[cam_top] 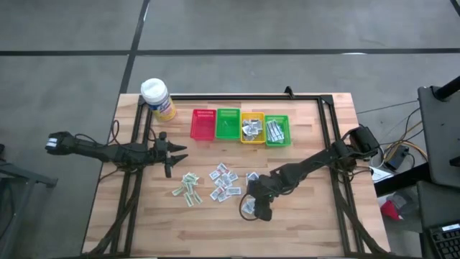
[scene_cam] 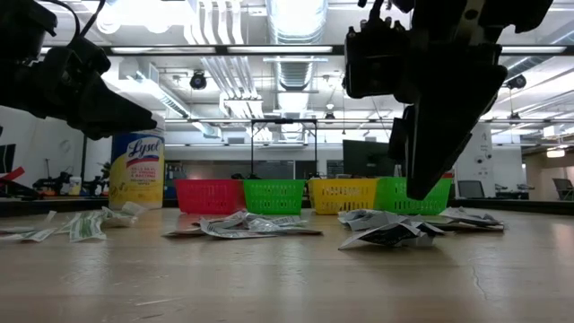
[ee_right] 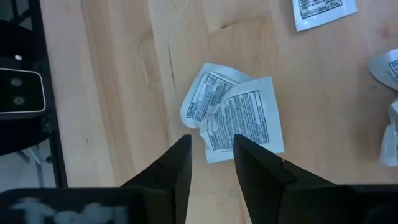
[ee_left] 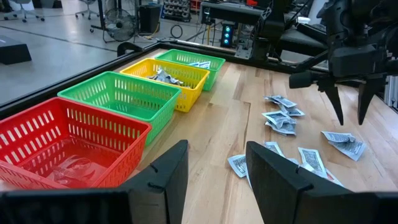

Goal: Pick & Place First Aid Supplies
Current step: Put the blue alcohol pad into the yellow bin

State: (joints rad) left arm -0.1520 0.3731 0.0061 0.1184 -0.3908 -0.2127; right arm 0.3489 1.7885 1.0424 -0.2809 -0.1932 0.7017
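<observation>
Small white printed packets, the first aid supplies, lie loose on the wooden table in clusters (cam_top: 188,188), (cam_top: 224,181). Two overlapping packets (ee_right: 235,118) lie flat right below my right gripper (ee_right: 211,143). It stands open and points steeply down, its fingertips a little above them (scene_cam: 429,184) and touching nothing. My left gripper (cam_top: 172,152) hovers open and about level at the table's left, nothing between its fingers (ee_left: 214,158). More packets lie in the yellow basket (cam_top: 252,128) and the right green basket (cam_top: 277,131).
Four baskets stand in a row at the table's far side: red (cam_top: 203,124), green (cam_top: 228,124), yellow, green. A yellow bottle with a white cap (cam_top: 158,98) stands at the far left corner. A dark frame rail (cam_top: 338,151) runs along the table's sides.
</observation>
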